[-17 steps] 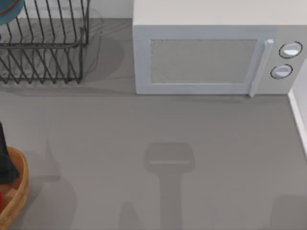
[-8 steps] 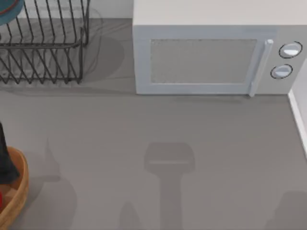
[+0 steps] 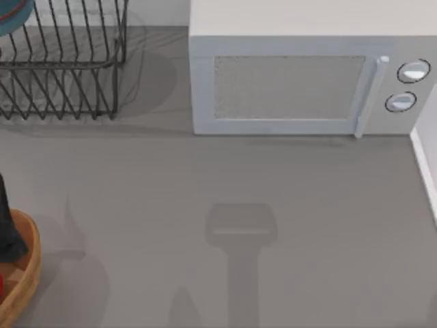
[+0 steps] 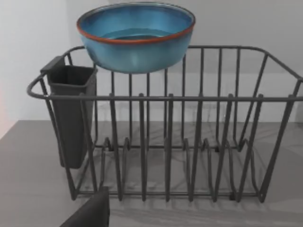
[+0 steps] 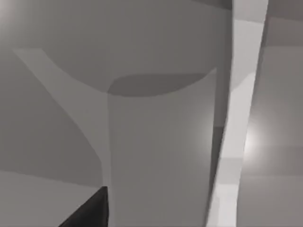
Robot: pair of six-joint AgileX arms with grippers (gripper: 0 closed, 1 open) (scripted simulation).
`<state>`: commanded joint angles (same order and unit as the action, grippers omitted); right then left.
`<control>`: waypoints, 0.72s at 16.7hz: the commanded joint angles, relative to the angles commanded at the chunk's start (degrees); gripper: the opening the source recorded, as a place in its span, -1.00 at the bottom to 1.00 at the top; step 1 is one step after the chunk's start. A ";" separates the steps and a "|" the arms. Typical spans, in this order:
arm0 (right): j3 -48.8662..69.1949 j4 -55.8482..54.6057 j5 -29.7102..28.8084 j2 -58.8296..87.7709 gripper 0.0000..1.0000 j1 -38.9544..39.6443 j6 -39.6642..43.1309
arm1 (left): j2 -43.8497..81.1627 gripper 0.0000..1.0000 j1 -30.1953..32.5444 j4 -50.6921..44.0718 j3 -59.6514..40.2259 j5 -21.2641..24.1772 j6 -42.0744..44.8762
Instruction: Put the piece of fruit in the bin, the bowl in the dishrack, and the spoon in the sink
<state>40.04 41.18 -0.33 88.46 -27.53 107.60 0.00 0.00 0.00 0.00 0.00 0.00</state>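
The bowl (image 4: pixel 136 35) sits up on the top rim of the dishrack (image 4: pixel 165 142) — blue glaze facing up, reddish edge level, perched at the rack's back corner beside the dark cutlery holder (image 4: pixel 71 113). From above, the dishrack (image 3: pixel 61 61) stands just left of the white microwave (image 3: pixel 307 75), with a sliver of the bowl (image 3: pixel 13 14) at its far corner. Well in front of the rack, the bin (image 3: pixel 20 273) holds the piece of fruit (image 3: pixel 2 285) — a red fleck inside the rim. The left gripper (image 3: pixel 8 225) hangs over the bin; I cannot tell whether it is released or clenched.
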 joint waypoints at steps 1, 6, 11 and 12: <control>-1.45 -2.72 0.00 1.28 1.00 0.00 -0.02 | 0.00 1.00 0.00 0.00 0.00 0.00 0.00; -4.26 -7.58 0.00 3.82 1.00 -0.05 0.01 | 0.00 1.00 0.00 0.00 0.00 0.00 0.00; -4.26 -7.58 0.00 3.82 0.55 -0.05 0.01 | 0.00 1.00 0.00 0.00 0.00 0.00 0.00; -4.26 -7.58 0.00 3.82 0.40 -0.05 0.01 | 0.00 1.00 0.00 0.00 0.00 0.00 0.00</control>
<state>35.78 33.60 -0.33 92.28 -27.58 107.60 0.00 0.00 0.00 0.00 0.00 0.00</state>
